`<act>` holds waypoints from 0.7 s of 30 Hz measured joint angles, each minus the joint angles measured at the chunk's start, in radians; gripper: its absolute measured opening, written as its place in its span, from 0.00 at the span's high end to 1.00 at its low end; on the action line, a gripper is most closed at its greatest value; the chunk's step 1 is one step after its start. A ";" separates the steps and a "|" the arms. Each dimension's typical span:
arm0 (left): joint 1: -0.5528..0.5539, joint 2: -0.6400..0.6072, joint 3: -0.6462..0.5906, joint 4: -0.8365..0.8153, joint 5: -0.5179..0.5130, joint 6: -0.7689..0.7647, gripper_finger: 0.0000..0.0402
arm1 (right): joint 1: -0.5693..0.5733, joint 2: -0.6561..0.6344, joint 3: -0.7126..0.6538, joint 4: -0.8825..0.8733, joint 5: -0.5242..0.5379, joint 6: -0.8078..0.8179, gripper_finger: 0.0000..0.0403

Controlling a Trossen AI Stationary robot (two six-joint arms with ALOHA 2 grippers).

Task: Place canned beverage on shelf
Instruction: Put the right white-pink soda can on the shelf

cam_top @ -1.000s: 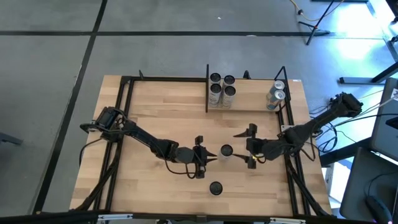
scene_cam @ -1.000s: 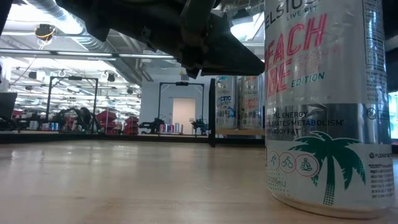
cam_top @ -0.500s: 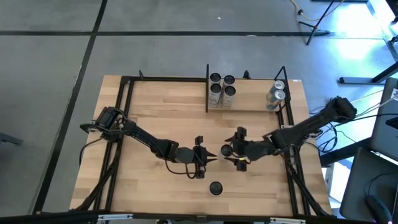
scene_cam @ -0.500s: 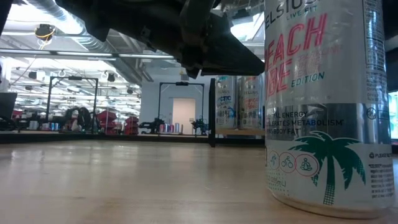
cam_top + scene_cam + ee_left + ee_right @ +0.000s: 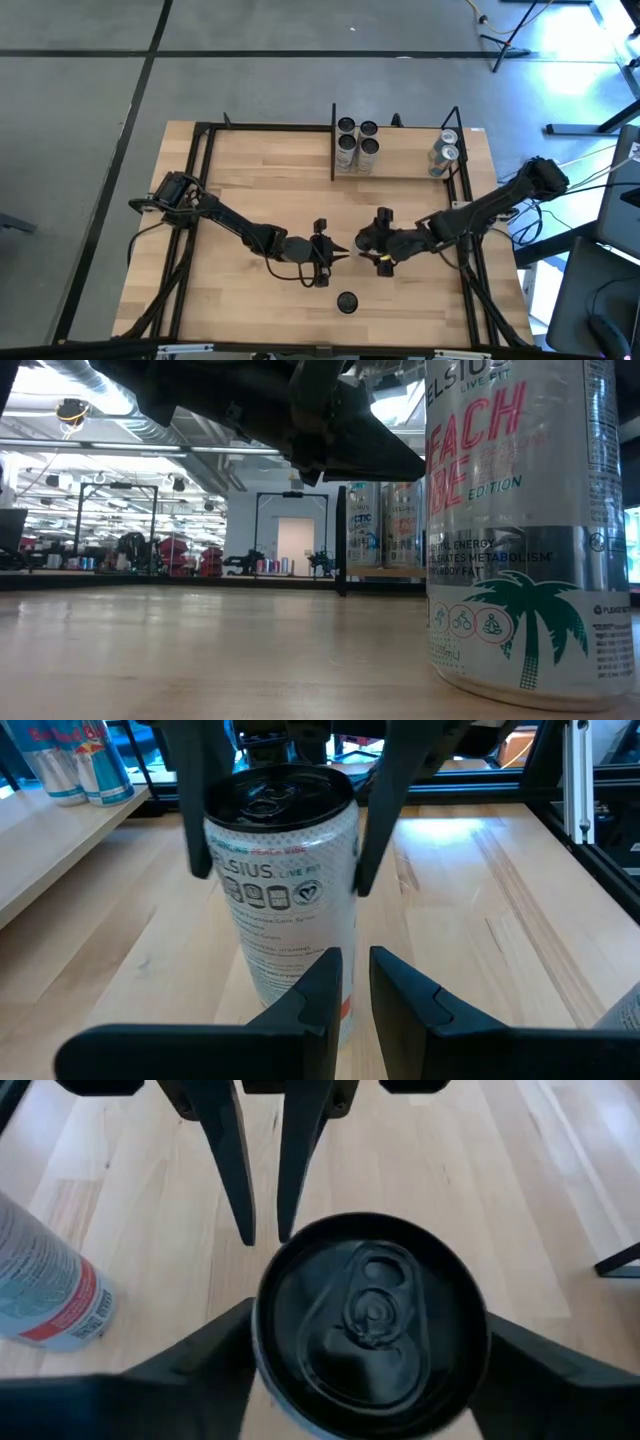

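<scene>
A silver can with a black top (image 5: 364,243) stands upright on its base mid-table; it also shows in the left wrist view (image 5: 285,890) and the right wrist view (image 5: 370,1320). My right gripper (image 5: 371,243) is open over it, one finger on each side of its upper part. My left gripper (image 5: 340,253) is shut and empty, low over the table just left of the can, pointing at it. The shelf (image 5: 400,160) is a narrow wood ledge between black posts at the far edge, holding several cans (image 5: 355,142) and two more (image 5: 444,152). My right gripper's fingers (image 5: 383,810) come from above, pointing down, and stand beside the can's upper wall (image 5: 340,830) on two opposite sides. I cannot tell whether they touch it. The can stands upright on the table.
A second silver can (image 5: 346,302) stands near the table's front edge and fills the right of the low view (image 5: 520,530). Black frame rails (image 5: 200,200) run along the table's left and right sides. Bare tabletop lies between the can and the shelf.
My right gripper has gone toward the table's left, from just right of the middle can to over it, and now straddles it with its fingers still spread. The can has stayed in place.
</scene>
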 joint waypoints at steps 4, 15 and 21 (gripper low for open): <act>-0.002 0.000 0.000 0.000 0.000 0.000 0.88 | 0.002 -0.009 0.000 -0.004 0.001 -0.024 0.47; -0.019 0.000 0.000 0.000 0.000 0.000 0.88 | 0.002 -0.285 -0.001 -0.280 0.142 0.005 0.47; -0.016 0.000 0.000 0.000 -0.001 0.000 0.88 | -0.075 -0.478 -0.001 -0.556 0.323 0.099 0.47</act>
